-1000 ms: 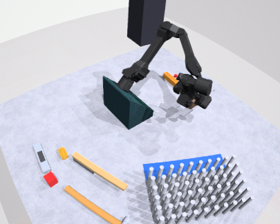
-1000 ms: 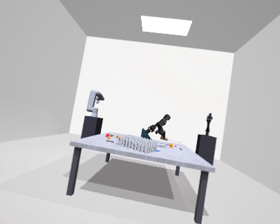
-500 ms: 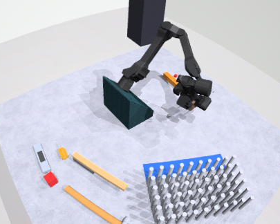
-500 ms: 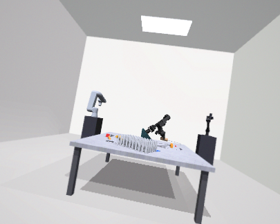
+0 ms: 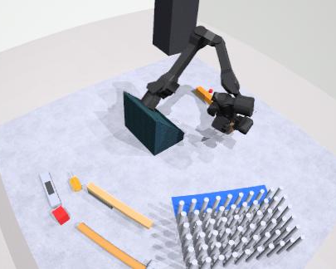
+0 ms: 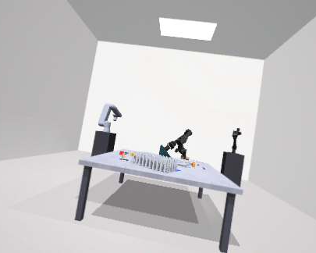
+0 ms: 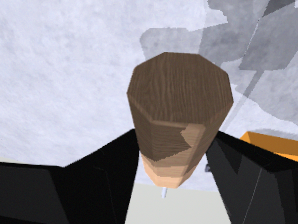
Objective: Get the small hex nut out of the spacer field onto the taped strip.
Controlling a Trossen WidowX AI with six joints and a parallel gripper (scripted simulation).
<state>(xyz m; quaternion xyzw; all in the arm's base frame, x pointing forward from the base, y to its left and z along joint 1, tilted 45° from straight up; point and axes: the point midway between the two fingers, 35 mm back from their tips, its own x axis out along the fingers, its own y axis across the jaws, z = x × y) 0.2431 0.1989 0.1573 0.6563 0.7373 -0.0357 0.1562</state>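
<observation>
My gripper (image 5: 229, 125) (image 7: 170, 135) is shut on the wooden handle (image 7: 180, 90) of a tool, held above the table behind the spacers. A short bit of thin pale metal rod (image 7: 164, 192) shows beyond the handle in the wrist view; the tool's far end cannot be seen. The standing metal spacers (image 5: 296, 243) (image 6: 153, 162) are in rows at the front right of the top view. The blue taped strip (image 5: 212, 194) (image 6: 179, 170) lies along their edge nearest the arm. The nut cannot be made out.
A dark teal wedge (image 5: 139, 129) stands by the arm's base. An orange block (image 5: 203, 95) (image 7: 270, 146) lies near the gripper. A long wooden bar (image 5: 121, 206), an orange-handled hammer (image 5: 109, 246), a red cube (image 5: 60, 215), a yellow item (image 5: 75, 183) and a grey tool (image 5: 49, 188) lie left of the spacers.
</observation>
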